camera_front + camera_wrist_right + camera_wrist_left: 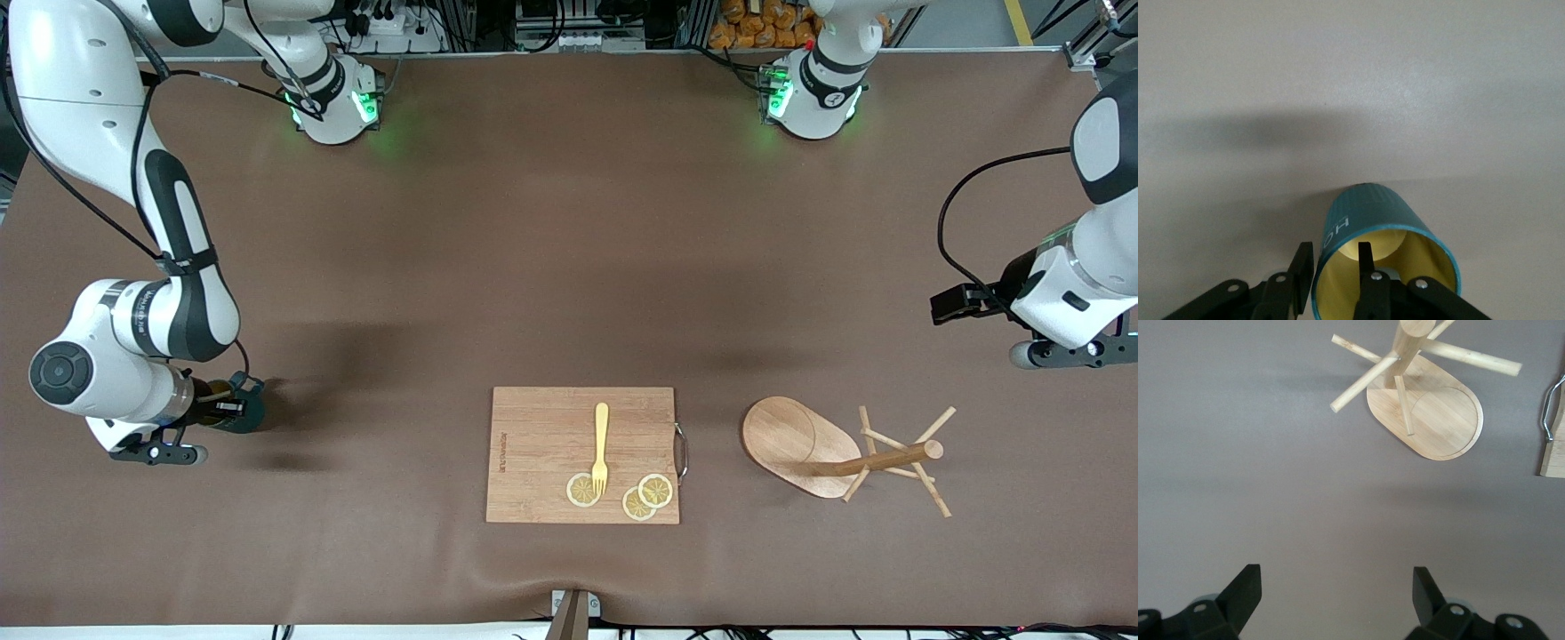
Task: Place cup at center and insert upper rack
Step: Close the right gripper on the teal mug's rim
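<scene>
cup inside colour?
Pale yellow inside the cup, teal ribbed outside; the right wrist view shows it best.

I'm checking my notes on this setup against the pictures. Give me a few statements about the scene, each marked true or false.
1. The right gripper has one finger inside the cup and one outside its wall. True.
2. The mug tree stands upright. False: it lies tipped over on the table.
3. The left gripper is open and holds nothing. True.
4. The fork lies on the bare table. False: it lies on the cutting board.
5. Three lemon slices lie on the cutting board. True.
</scene>
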Robot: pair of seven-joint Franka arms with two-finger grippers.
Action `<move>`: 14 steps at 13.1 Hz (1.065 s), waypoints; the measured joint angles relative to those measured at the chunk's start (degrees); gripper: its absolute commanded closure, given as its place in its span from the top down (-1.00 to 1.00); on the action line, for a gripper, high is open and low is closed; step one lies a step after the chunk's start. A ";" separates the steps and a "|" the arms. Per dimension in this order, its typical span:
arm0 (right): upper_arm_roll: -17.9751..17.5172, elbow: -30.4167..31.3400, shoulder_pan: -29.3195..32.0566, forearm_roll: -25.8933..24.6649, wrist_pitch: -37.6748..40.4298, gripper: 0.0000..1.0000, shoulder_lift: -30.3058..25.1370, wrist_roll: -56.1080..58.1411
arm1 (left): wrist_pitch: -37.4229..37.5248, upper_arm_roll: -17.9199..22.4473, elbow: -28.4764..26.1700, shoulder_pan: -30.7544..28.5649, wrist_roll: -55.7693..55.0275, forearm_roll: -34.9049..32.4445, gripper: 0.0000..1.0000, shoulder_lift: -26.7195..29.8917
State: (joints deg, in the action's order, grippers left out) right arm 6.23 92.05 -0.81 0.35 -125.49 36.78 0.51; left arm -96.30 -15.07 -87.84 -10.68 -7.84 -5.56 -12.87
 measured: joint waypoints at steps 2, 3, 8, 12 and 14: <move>-0.11 0.00 0.00 0.01 0.34 -1.00 0.00 1.18 | 0.00 0.00 0.00 0.00 0.00 0.00 1.00 0.00; -0.15 0.00 0.00 0.03 0.50 -1.00 0.00 1.72 | 0.00 0.00 0.00 0.00 0.00 0.00 1.00 0.00; -0.53 -0.18 -0.01 0.07 1.01 -1.00 -0.01 2.52 | 0.00 0.00 0.02 0.00 0.00 0.00 1.00 0.00; -5.44 -3.03 -0.26 0.18 3.16 -1.00 -0.11 2.66 | 0.00 0.01 0.01 0.01 0.00 0.00 1.00 0.00; -9.10 -5.13 -0.40 0.21 6.11 -1.00 -0.64 2.67 | 0.00 0.01 0.02 0.01 0.00 0.00 1.00 0.00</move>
State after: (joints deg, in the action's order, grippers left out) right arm -2.87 86.91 -1.22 0.56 -119.38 36.14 3.17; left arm -96.30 -15.06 -87.82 -10.67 -7.84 -5.56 -12.87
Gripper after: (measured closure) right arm 0.960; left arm 0.000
